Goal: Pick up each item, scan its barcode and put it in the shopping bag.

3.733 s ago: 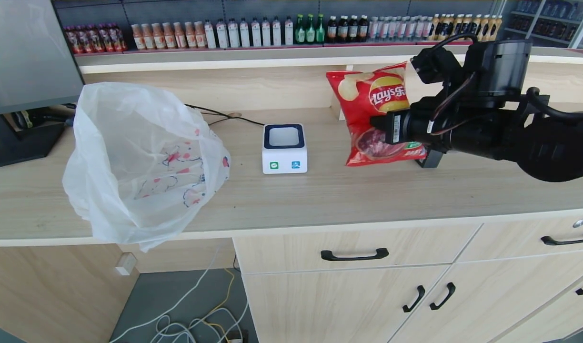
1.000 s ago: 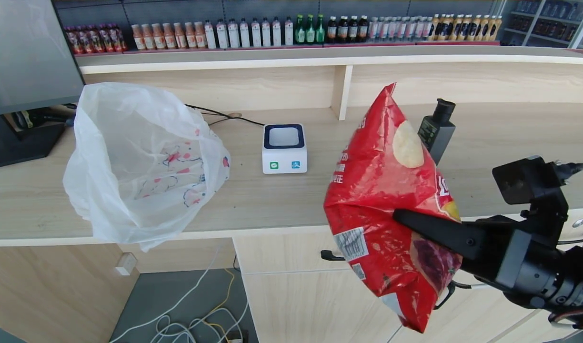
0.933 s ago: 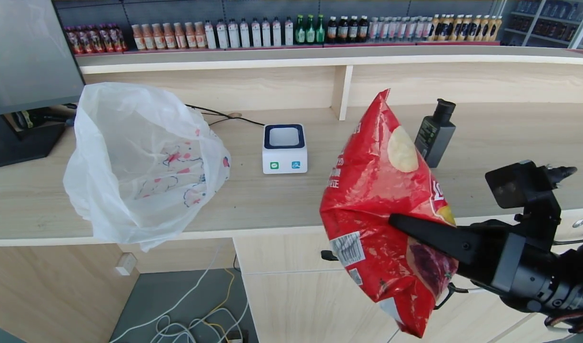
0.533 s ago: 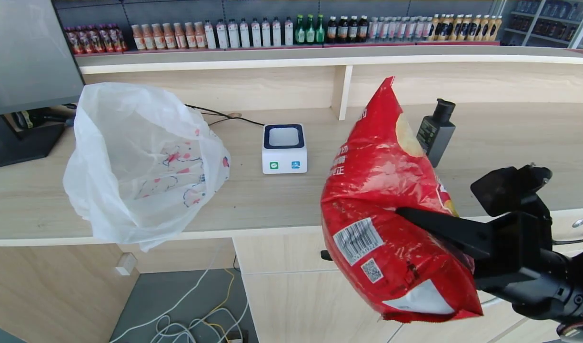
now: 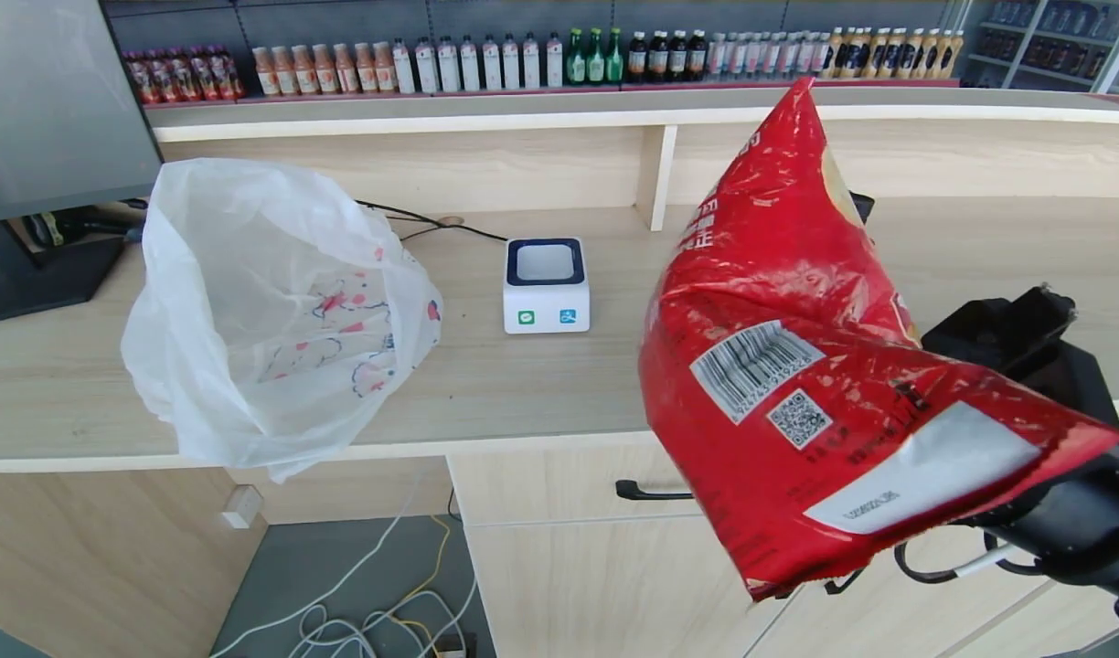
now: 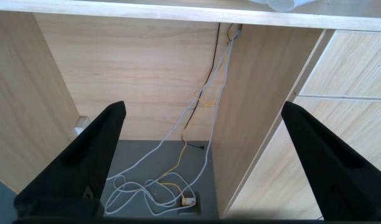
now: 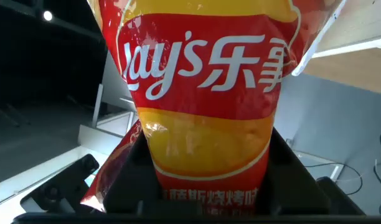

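The right gripper (image 7: 206,158) is clamped on the chip bag (image 5: 797,366): its two fingers (image 7: 131,171) press the bag's flanks near one end. The left gripper (image 6: 203,109) is held slightly above counter height with its fingers (image 6: 84,162) spread wide and nothing between them.

The chip bag is held in the air, in front of the counter (image 5: 523,384) edge and to the right of the scanner (image 5: 546,285). Its long axis is tilted; the free end points up and away toward the back shelf, and the gripped end points down toward the robot.

The head view shows the bag's back, with the barcode (image 5: 751,366) facing the camera. The right wrist view shows the printed front, with its yellow disc. The left wrist view shows cabinet panels and cables (image 6: 159,186) on the floor.

The shopping bag (image 5: 267,302) sits on the counter's left part, with its mouth open upward. Its red-and-blue print shows through the film. The scanner window faces up.
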You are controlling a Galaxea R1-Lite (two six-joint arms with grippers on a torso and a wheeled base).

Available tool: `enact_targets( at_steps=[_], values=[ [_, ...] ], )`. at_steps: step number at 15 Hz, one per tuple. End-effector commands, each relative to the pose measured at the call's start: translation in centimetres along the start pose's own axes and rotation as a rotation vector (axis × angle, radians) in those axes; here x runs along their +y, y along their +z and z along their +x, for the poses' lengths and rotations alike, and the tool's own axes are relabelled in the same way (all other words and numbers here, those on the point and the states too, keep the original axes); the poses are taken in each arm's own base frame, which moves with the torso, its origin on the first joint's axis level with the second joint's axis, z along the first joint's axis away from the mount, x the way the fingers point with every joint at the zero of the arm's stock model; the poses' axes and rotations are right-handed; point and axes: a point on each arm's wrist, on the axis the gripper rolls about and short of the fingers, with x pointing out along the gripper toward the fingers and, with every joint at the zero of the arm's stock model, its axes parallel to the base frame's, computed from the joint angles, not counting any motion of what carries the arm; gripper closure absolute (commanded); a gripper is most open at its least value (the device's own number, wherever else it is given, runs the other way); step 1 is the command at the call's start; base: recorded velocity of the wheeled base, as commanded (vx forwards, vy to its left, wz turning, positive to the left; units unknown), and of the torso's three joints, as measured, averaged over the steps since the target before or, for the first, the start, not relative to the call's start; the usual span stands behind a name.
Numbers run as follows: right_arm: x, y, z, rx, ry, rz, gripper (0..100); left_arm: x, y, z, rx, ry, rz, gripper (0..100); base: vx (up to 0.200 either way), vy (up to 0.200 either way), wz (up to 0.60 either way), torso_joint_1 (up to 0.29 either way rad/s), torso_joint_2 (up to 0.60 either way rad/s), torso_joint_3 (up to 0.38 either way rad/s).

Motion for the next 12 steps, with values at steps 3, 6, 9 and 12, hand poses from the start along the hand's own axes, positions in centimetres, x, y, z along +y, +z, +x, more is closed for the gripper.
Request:
enact_targets(
  at_steps=[3,6,9,12],
  values=[
    [0.85,0.01,0.21,0.007,0.035,0.001,100,0.0,0.0,0.0,0.0,0.0,0.0,0,0.0,0.0,0.0,0.0,0.0,0.0],
    [1.22,-0.34,0.25,0.02,0.05,0.0,100,0.0,0.0,0.0,0.0,0.0,0.0,0,0.0,0.0,0.0,0.0,0.0,0.0],
    [1.17,-0.37,0.21,0.02,0.047,0.002,100,0.0,0.0,0.0,0.0,0.0,0.0,0,0.0,0.0,0.0,0.0,0.0,0.0],
    [0.98,-0.42,0.16,0.02,0.039,0.007,100,0.0,0.0,0.0,0.0,0.0,0.0,0,0.0,0.0,0.0,0.0,0.0,0.0]
  ],
)
